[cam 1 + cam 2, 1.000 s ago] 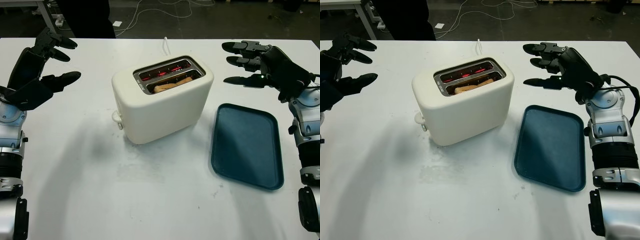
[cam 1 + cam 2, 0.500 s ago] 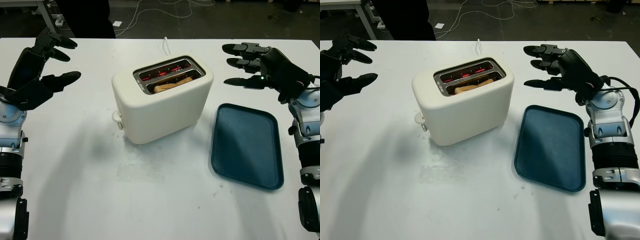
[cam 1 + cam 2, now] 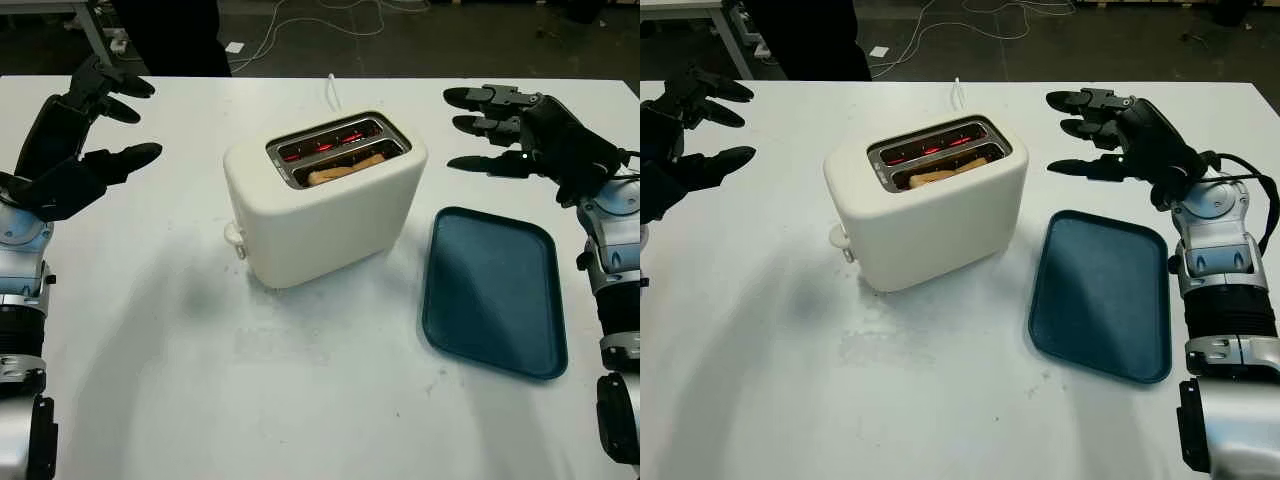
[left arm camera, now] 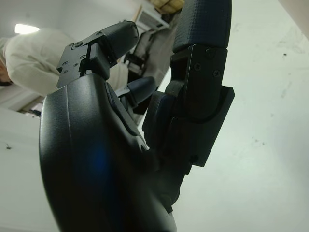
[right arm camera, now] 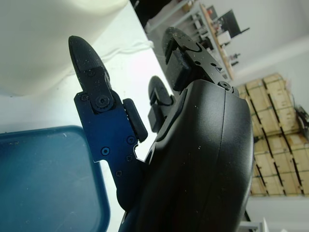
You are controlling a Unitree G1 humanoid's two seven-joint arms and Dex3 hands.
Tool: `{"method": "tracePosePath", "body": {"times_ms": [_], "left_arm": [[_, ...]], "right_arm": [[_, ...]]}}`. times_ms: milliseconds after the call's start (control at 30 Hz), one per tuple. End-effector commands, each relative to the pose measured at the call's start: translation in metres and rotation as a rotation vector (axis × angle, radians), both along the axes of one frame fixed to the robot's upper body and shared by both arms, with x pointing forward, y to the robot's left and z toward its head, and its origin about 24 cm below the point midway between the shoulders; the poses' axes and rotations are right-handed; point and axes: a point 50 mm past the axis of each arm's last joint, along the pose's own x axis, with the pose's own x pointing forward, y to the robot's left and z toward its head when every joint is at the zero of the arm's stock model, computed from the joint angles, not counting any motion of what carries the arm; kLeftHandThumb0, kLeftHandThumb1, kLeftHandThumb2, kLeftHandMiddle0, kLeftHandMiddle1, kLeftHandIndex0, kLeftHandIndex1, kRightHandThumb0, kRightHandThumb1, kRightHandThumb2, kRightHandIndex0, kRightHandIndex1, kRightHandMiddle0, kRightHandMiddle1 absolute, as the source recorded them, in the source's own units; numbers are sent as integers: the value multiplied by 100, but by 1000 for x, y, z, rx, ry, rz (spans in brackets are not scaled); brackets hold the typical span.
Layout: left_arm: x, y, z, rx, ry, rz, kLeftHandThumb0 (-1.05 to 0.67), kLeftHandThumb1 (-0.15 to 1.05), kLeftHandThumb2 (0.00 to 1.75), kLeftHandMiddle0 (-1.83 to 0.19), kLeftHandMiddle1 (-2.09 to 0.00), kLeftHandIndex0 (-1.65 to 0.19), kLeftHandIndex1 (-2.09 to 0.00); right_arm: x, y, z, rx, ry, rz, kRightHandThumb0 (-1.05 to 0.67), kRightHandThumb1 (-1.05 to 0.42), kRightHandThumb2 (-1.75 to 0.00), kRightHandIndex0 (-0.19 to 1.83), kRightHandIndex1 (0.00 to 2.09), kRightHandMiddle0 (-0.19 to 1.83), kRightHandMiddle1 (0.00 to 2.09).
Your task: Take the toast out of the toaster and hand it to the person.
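1. Nothing is seen to have moved since the earlier frames.
2. Toast (image 3: 345, 170) is seated in the front slot of the toaster (image 3: 325, 200), mid-table (image 3: 300, 400).
3. Left hand (image 3: 75, 145) is held open above the table, well left of the toaster.
4. Right hand (image 3: 525, 140) is held open, right of the toaster, beyond the tray (image 3: 495, 290).
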Motion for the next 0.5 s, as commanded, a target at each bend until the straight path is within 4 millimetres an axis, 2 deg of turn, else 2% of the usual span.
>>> {"method": "tracePosePath", "body": {"times_ms": [0, 467], "left_arm": [[-1, 1, 0, 3, -4, 2, -105, 92, 24, 0, -147, 0, -129], [-1, 1, 0, -5, -3, 0, -105, 92, 25, 0, -144, 0, -127]], "right_arm": [[-1, 0, 2, 3, -19, 4, -54, -77, 0, 46, 0, 46, 0], [0, 0, 1, 15, -13, 15, -54, -77, 0, 44, 0, 45, 0]]}}
